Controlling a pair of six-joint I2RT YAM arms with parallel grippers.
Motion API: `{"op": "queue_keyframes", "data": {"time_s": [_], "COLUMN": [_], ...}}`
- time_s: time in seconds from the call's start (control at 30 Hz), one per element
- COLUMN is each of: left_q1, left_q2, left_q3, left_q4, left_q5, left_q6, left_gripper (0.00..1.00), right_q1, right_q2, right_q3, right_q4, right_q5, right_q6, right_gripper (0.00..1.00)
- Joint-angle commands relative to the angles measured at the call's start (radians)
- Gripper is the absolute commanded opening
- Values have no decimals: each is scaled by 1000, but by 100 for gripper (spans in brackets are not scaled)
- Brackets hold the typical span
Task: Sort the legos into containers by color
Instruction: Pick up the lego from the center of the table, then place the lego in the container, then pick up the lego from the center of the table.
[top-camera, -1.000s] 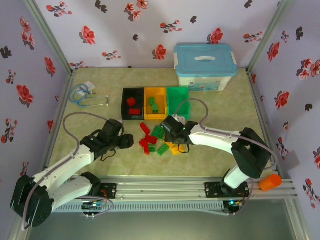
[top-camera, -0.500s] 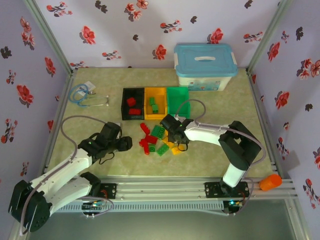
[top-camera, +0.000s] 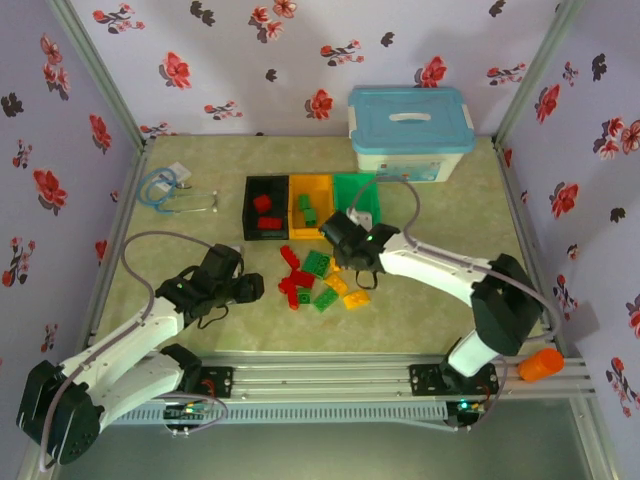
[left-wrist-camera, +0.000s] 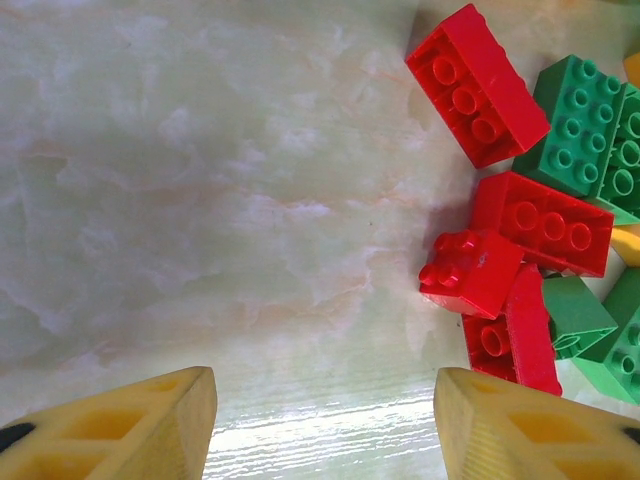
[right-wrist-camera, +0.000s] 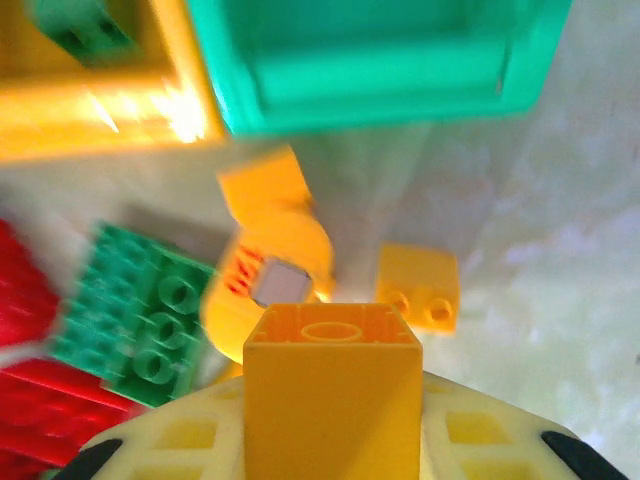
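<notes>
A pale green, marble-patterned desk (top-camera: 450, 230) is enclosed by lilac walls printed with red and black flowers. At its back right stands a large white plastic box with a light-blue lid (top-camera: 411, 133), apart from the sorting. Three small rectangular open-top plastic bins are lined up side by side in front of it. Red bricks are seen in the black bin (top-camera: 248, 208) and green bricks in the orange-yellow bin (top-camera: 311, 180). The green bin (top-camera: 355, 178) looks bare inside, so it is probably meant for yellow.

The loose red, green and yellow studded plastic bricks (top-camera: 310, 280) are heaped just before the bins. Above them the right pincer (right-wrist-camera: 332, 440) is pressed onto a yellow rectangular plastic brick (right-wrist-camera: 332, 370). The brick is held just short of the green bin, apparently raised so that the wall can be cleared. The left pincer (left-wrist-camera: 325, 420) is held spread and empty over bare desk beside the red bricks, seemingly kept out of the way.
</notes>
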Motion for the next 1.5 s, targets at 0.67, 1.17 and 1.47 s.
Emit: {"op": "queue_keyframes", "data": {"time_s": [0.67, 1.17, 1.47], "left_q1": [-22, -28, -28], "left_q2": [-178, -68, -29], "left_q3": [-40, -33, -35], "left_q4": [-85, 29, 57], "left_q5": [28, 56, 62], "left_q6": [-99, -93, -93], "left_gripper": [60, 60, 59], "right_q1": [-275, -141, -115], "right_q2": [297, -1, 34], "right_q3": [416, -19, -170], "right_q4": [-99, 26, 146], "right_q5": [-100, -86, -142], "right_q6": [-272, -153, -81], "right_gripper": [74, 72, 68]}}
